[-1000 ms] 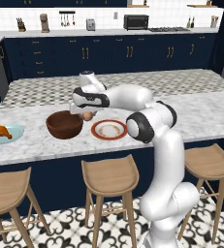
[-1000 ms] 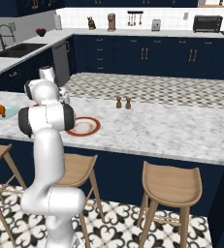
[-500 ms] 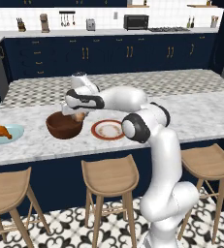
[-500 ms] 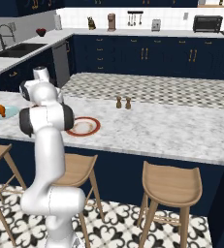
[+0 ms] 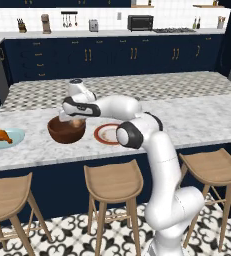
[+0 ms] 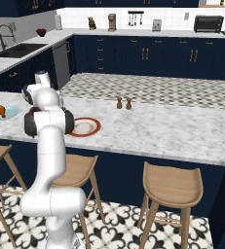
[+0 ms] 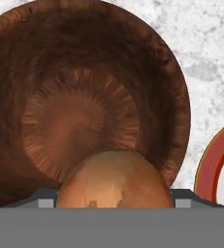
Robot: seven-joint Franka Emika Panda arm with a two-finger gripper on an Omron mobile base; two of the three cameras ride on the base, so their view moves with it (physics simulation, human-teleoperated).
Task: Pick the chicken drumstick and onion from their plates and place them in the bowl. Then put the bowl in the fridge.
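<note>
Kitchen: navy cabinets (image 5: 87, 60), island stools (image 5: 112, 182)

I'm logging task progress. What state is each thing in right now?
Round tan-orange onion: held in the gripper, over the bowl.
Deep dark brown wooden bowl: upright on the counter, nothing in it.
Orange-brown chicken drumstick: lying on the light blue plate.
Red-brown-rimmed white plate: bare.

Glossy white arm (image 5: 159, 165), rounded segments, dark grey joint caps, bulbous white base
</note>
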